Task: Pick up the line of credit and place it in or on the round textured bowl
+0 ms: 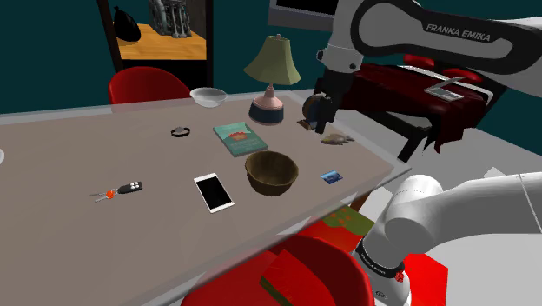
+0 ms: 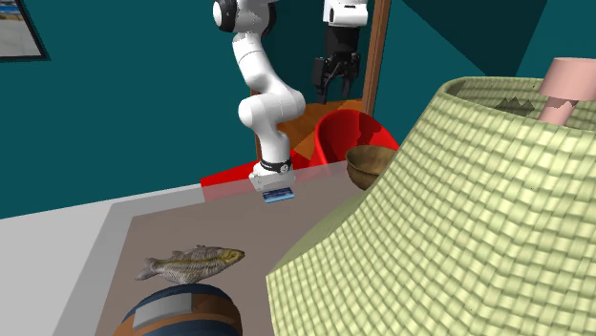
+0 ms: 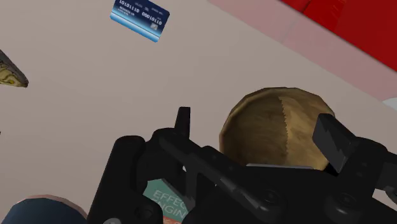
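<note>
Lying flat, blue card (image 1: 330, 176), rough round bowl (image 1: 271, 183)

arm (image 1: 458, 33): "FRANKA EMIKA" | book (image 3: 162, 194): "EFFE…" | card (image 3: 140, 19): digits legible

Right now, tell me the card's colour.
Blue card, paler band along one edge; wrist view shows it best.

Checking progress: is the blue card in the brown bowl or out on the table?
Out. The blue card lies flat on the table beside the brown bowl, apart from it; the open hand holds nothing.
</note>
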